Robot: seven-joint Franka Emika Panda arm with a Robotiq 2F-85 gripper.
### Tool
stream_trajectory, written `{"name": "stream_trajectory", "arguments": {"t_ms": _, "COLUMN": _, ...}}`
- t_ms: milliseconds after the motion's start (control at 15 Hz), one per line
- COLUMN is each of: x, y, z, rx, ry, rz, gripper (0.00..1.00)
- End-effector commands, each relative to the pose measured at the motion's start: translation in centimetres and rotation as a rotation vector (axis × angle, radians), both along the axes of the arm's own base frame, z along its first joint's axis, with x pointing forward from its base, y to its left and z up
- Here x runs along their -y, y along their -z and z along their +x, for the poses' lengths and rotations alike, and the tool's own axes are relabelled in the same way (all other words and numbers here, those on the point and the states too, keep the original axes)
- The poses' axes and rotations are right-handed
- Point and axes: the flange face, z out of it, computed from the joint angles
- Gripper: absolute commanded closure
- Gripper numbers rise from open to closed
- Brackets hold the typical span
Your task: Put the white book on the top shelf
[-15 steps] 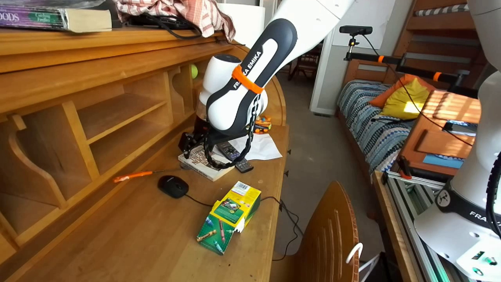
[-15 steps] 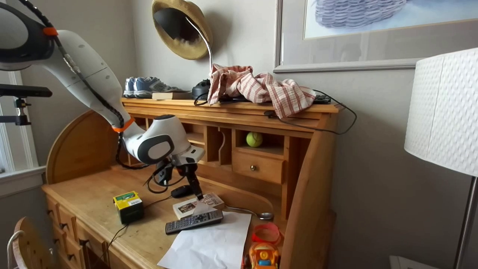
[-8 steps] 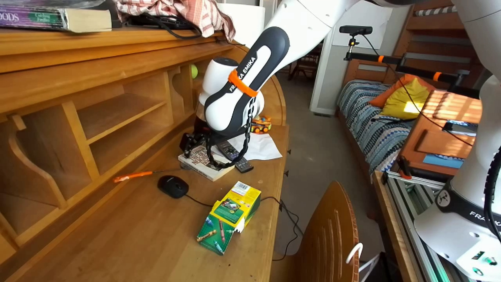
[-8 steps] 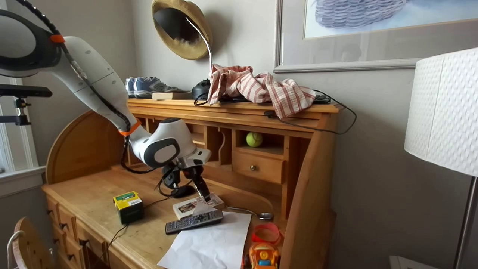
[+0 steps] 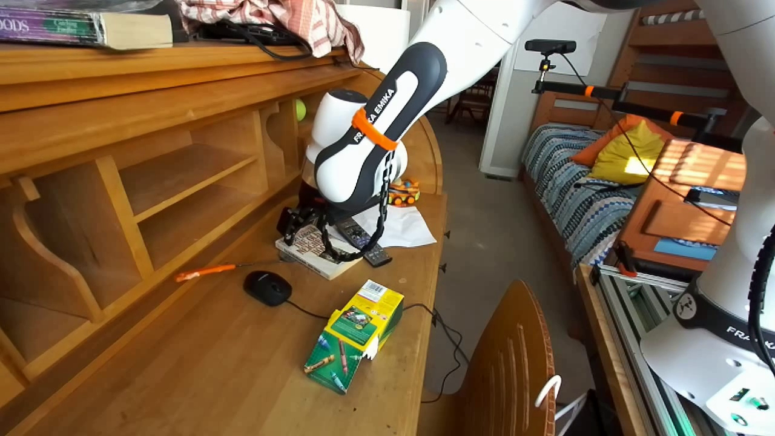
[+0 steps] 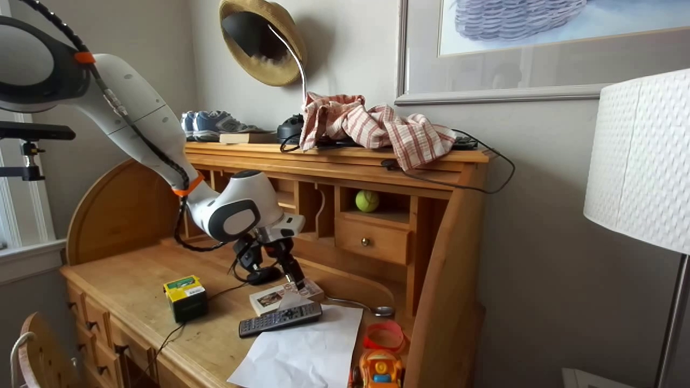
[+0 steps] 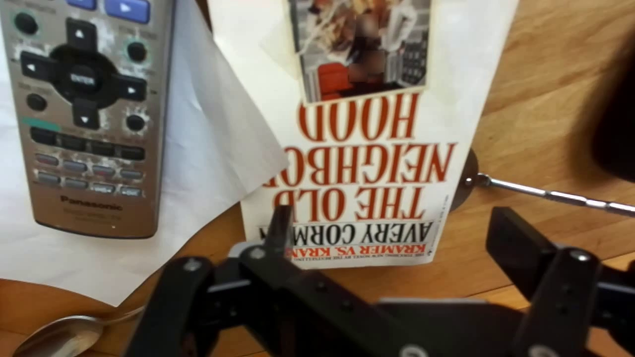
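Observation:
The white book [image 7: 464, 64] lies flat on the desk with red and black lettering and a small picture on its cover. In both exterior views it rests beside the remote. A lifted corner of the white paper sheet [image 7: 213, 163] laps over one edge of the cover. Wide apart in the wrist view, the jaws of my open gripper [image 7: 389, 216] hold nothing. One finger [image 7: 281, 223] overlaps the lettered end of the cover, the opposite finger [image 7: 518, 245] shows past the book's edge over bare wood; contact cannot be told. The top shelf [image 6: 259, 147] runs along the desk's upper edge.
A remote [image 6: 280, 320] lies on the paper by the book. Nearby are a spoon [image 6: 383, 311], a black mouse [image 5: 267, 288], an orange-handled tool [image 5: 206, 272] and a green-and-yellow box [image 5: 354, 333]. Shoes [image 6: 215, 125], another book [image 6: 242, 138] and a checked cloth [image 6: 372, 125] occupy the top shelf.
Over the earlier half second the arm shifted slightly, carrying the gripper a little rightward over the book in an exterior view. Since then it has hardly moved. The book stays where it was.

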Motion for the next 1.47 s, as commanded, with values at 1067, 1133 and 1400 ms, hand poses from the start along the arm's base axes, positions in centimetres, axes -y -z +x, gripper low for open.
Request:
{"name": "stream_trajectory", "arguments": {"t_ms": 1067, "x": -8.0, "y": 1.3, "z": -6.2, "rx": -0.309, "ry": -0.299, "rz": 0.138, "gripper": 0.00}}
{"name": "stream_trajectory", "arguments": {"t_ms": 1133, "x": -8.2, "y": 1.5, "z": -6.9, "rx": -0.351, "ry": -0.325, "rz": 0.134, "gripper": 0.00}}
{"name": "stream_trajectory", "arguments": {"t_ms": 1400, "x": -7.0, "y": 1.8, "z": -9.0, "rx": -0.464, "ry": -0.319, "rz": 0.091, "gripper": 0.00}}
